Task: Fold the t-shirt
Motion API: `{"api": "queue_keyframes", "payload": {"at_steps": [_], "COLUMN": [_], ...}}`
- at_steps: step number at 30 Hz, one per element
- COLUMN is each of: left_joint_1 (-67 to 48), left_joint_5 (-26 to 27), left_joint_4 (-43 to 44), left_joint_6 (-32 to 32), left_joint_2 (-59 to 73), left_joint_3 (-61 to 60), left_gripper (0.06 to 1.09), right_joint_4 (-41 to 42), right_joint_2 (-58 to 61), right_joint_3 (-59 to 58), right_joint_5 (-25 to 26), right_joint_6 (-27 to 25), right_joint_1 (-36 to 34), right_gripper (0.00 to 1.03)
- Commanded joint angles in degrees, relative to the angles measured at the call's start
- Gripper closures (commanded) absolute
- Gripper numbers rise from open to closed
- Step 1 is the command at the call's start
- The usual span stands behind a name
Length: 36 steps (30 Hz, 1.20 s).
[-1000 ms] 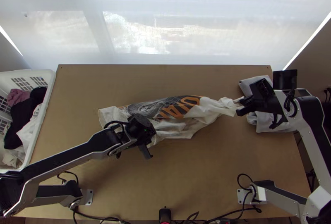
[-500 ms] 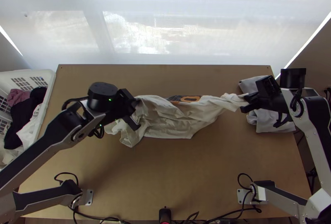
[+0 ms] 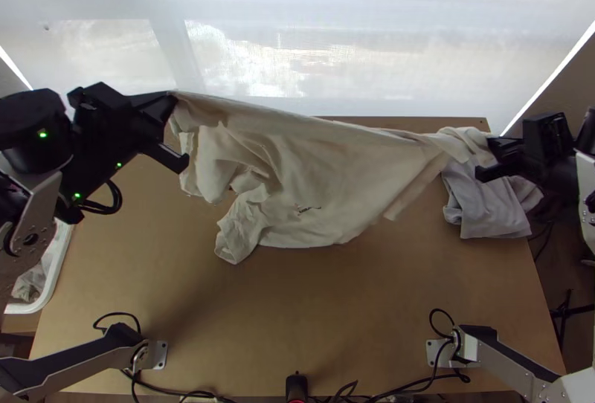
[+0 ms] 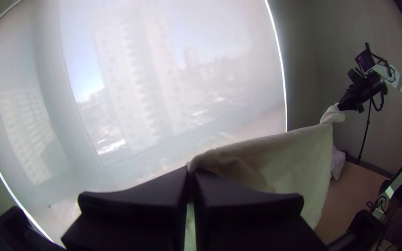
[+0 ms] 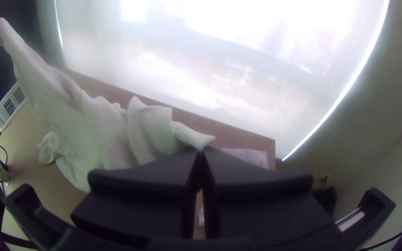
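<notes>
Together, the left gripper (image 3: 168, 100) and right gripper (image 3: 494, 144) are clenching separate ends of the t-shirt (image 3: 327, 172) above the table (image 3: 320, 314), its lower folds draping down.

Both wrist views seemingly toward window (image 4: 164, 83)

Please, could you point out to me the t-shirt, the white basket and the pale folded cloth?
T-shirt (image 3: 320, 158): top view, on its middle part.
White basket (image 5: 9, 107): right wrist view, on its slotted wall.
Pale folded cloth (image 3: 485, 206): top view, on its upper face.
</notes>
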Motion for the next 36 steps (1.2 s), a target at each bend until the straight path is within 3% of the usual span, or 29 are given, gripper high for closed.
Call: {"api": "queue_keyframes", "payload": {"at_steps": [1, 10, 15, 21, 30, 36], "left_joint_1": [-3.38, -9.45, -9.62, -11.29, -12.52, -12.35], "left_joint_5": [-0.63, -7.92, -8.36, -8.1, -7.75, -7.22], "left_joint_4": [-0.17, 0.1, -1.75, -10.98, -12.82, -4.21], "left_joint_6": [-0.09, 2.72, 2.46, 0.35, -4.57, -5.63], "left_joint_2": [-3.04, -4.88, -6.9, -8.75, -13.41, -12.79], "left_joint_3": [7.75, 14.78, 14.78, 13.29, -4.91, -20.37], "left_gripper": [1.05, 1.05, 1.05, 1.05, 1.05, 1.05], "right_joint_4": [2.28, 8.96, 10.98, 9.4, 7.29, 11.16], "right_joint_2": [-3.7, -10.12, -11.79, -11.79, -7.04, 1.31], "right_joint_3": [7.35, 10.69, 12.72, 14.03, 4.81, -2.4], "right_joint_5": [0.3, 2.23, 2.32, 2.14, 2.23, 2.06], "right_joint_6": [0.7, -3.69, -3.78, -3.61, -3.17, -2.9], "right_joint_1": [-1.26, -2.67, -2.93, -0.12, 11.22, 15.08], "right_gripper": [1.0, 1.0, 1.0, 1.0, 1.0, 1.0]}}
